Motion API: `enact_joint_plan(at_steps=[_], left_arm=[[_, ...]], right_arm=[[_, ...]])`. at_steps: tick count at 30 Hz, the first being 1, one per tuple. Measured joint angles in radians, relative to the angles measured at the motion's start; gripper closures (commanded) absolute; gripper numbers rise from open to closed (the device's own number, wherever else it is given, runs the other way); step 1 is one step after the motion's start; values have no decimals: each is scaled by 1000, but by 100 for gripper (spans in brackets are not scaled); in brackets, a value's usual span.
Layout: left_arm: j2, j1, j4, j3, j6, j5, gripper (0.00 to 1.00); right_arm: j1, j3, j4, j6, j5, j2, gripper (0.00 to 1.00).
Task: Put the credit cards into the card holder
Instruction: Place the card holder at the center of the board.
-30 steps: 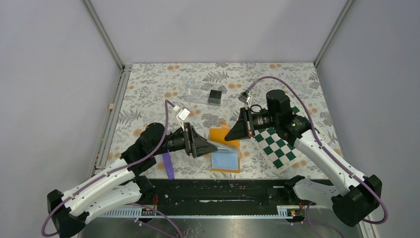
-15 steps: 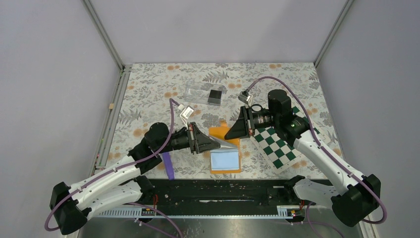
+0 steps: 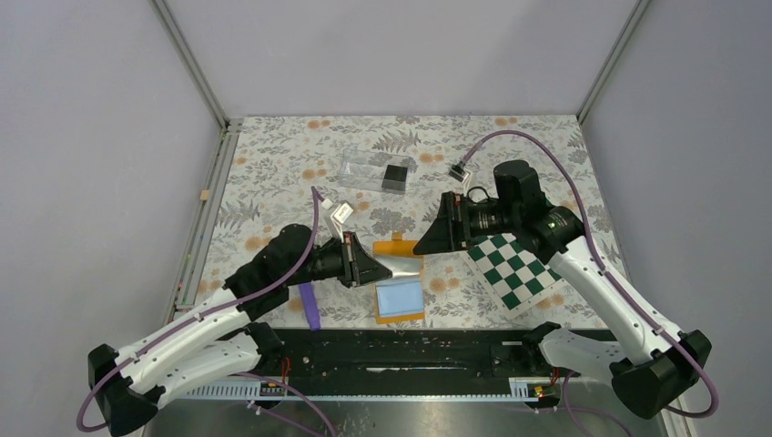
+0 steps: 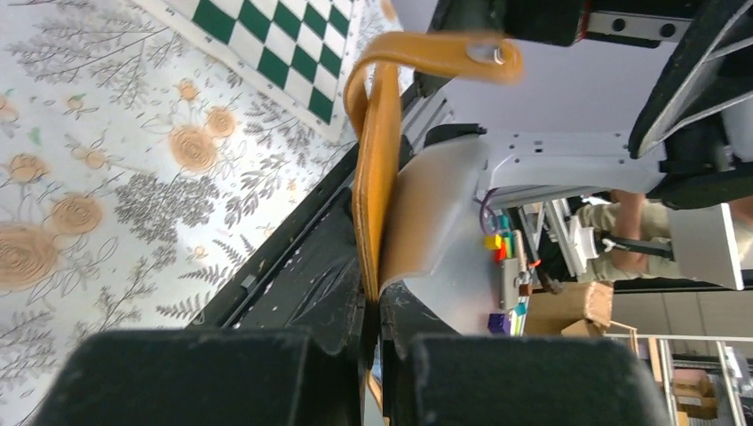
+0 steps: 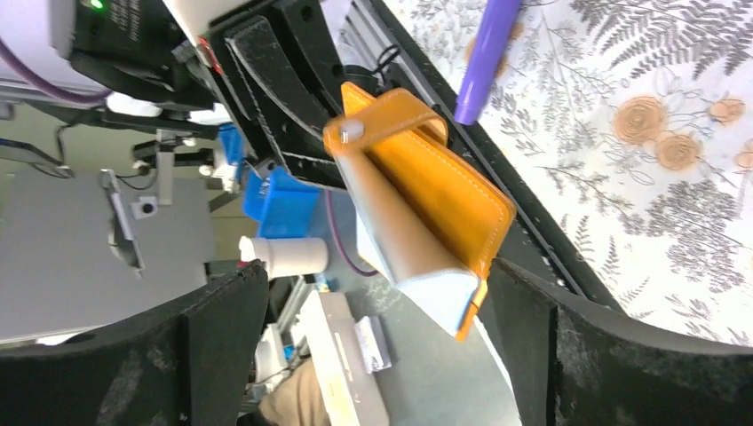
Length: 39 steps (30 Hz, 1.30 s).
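Observation:
The orange card holder (image 3: 401, 288) is held open above the table with its light blue lining up. My left gripper (image 3: 373, 265) is shut on its raised orange flap, and in the left wrist view the card holder (image 4: 374, 186) stands on edge between the fingers (image 4: 444, 355), the snap strap curling over above. My right gripper (image 3: 426, 242) hangs open just right of the flap; in its own view the card holder (image 5: 435, 182) is ahead of the wide jaws, untouched. A black credit card (image 3: 395, 176) sits in a clear box (image 3: 369, 168) at the back.
A green and white checkered mat (image 3: 514, 266) lies to the right under my right arm. A purple pen (image 3: 309, 305) lies left of the card holder, near the black front rail (image 3: 410, 350). The pen (image 5: 484, 53) also shows in the right wrist view.
My left gripper closed on the card holder's flap and drew the holder left and nearer. My right gripper let go of it, opened wide and backed off slightly.

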Motion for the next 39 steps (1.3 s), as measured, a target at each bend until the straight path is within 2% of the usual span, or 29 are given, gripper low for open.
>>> enact_joint_plan(at_steps=[4, 10, 16, 21, 23, 24, 30, 32, 34, 36, 37, 39], left_arm=[[15, 0, -118, 46, 35, 22, 100], [41, 0, -193, 50, 58, 95, 100], [54, 0, -184, 63, 76, 206, 100], [60, 0, -144, 68, 76, 287, 100], [63, 0, -125, 70, 76, 312, 100], [63, 0, -117, 70, 76, 321, 100], [64, 0, -101, 71, 77, 337, 100], [61, 0, -111, 70, 78, 332, 100], [53, 0, -125, 68, 80, 325, 87], [41, 0, -135, 67, 83, 309, 57], [34, 0, -136, 67, 93, 294, 46], [13, 0, -155, 72, 105, 237, 36]], right_arm=[[26, 37, -122, -124, 68, -1, 1], [209, 114, -289, -278, 212, 75, 1], [256, 117, -360, -342, 339, 132, 1], [269, 142, -373, -371, 355, 160, 1], [274, 145, -372, -373, 341, 164, 8], [275, 144, -367, -372, 324, 166, 14], [277, 128, -296, -330, 180, 168, 72], [277, 112, -275, -307, 137, 164, 97], [277, 100, -260, -294, 113, 154, 100], [276, 90, -245, -279, 99, 140, 100], [277, 83, -237, -274, 94, 132, 100], [277, 68, -224, -260, 95, 117, 100]])
